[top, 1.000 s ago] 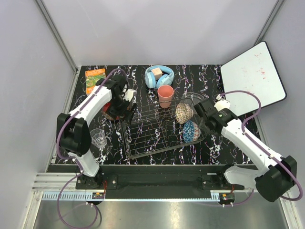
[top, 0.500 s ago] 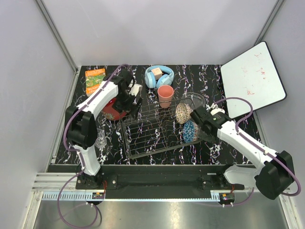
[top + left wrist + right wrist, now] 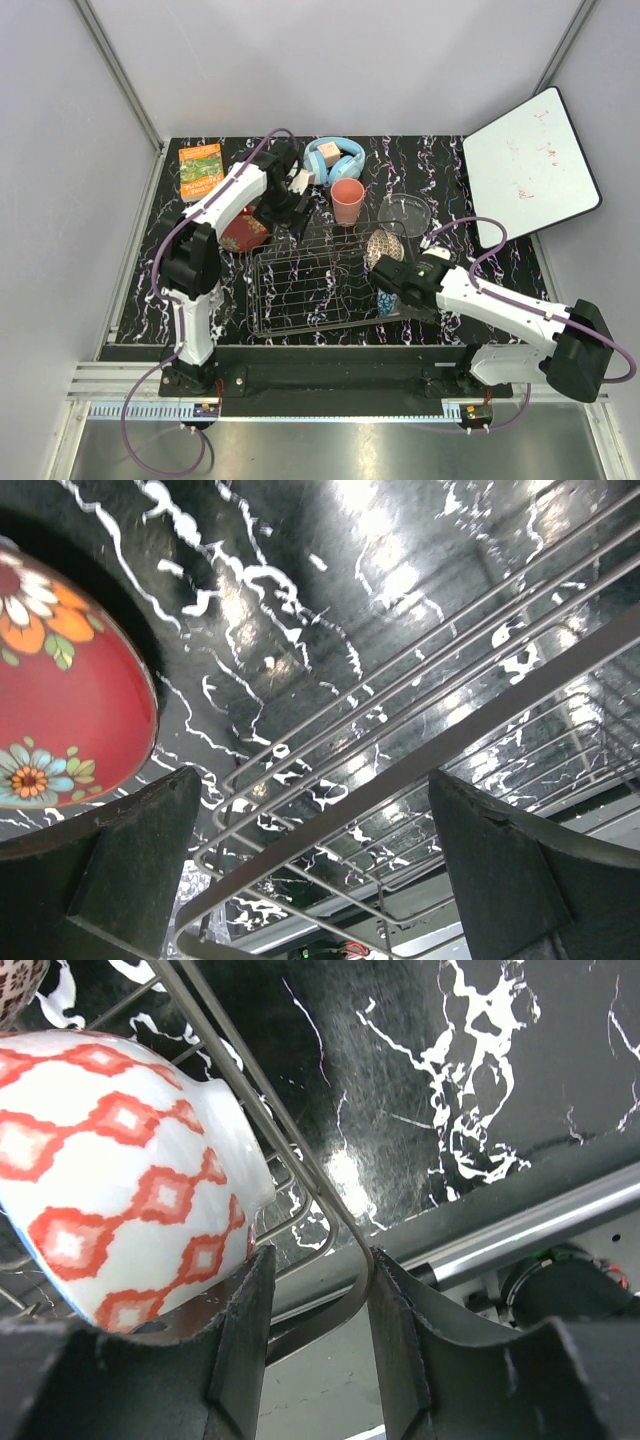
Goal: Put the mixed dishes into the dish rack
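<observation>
From above, find the left gripper [image 3: 293,212] spread wide and holding nothing, near the back left corner of the dish rack [image 3: 300,300], between the red flower bowl [image 3: 240,232] outside the rack and the pink cup [image 3: 347,200]. Find the right gripper [image 3: 385,288] low over the front right part of the rack. From the left wrist, see the red flower bowl just beside one finger [image 3: 130,870], with rack bars near the other. Probably best next: slide over that bowl's rim, one finger in, one out, then squeeze softly. From the right wrist, see the white bowl with red diamonds [image 3: 120,1160] tipped on its side in the rack, and jaws half open with a rack bar between them, turning the rack. Best there: open more, lift straight up, no bumping bar or bowl.
</observation>
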You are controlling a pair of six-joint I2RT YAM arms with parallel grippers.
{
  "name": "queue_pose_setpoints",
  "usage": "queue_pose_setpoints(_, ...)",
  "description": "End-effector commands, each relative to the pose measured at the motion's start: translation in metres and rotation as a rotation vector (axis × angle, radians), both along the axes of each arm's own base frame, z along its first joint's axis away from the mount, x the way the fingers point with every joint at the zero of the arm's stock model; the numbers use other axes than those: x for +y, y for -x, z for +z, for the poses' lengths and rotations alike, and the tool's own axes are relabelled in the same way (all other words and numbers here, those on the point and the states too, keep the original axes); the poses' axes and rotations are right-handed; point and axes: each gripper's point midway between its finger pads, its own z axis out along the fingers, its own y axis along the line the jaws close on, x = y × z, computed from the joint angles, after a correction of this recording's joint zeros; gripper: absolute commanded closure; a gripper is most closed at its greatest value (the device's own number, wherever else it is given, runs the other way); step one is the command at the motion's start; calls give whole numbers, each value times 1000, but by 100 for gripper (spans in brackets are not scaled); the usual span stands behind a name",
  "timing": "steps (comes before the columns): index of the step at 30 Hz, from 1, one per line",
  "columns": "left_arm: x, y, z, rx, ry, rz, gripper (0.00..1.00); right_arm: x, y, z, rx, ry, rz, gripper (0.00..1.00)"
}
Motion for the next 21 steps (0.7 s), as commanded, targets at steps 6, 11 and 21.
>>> queue_pose_setpoints(6, -38, -42, 27, -125, 57, -22, 1, -6, 28, 4, 47, 43, -52, 48)
queue_pose_setpoints(11, -53, -52, 22, -128, 44, -42, 1, -4, 35, 3, 51, 32, -61, 47)
queue_pose_setpoints(21, -48, -27, 44, -136, 48, -74, 1, 11, 13, 44, -63, 44, -23, 38)
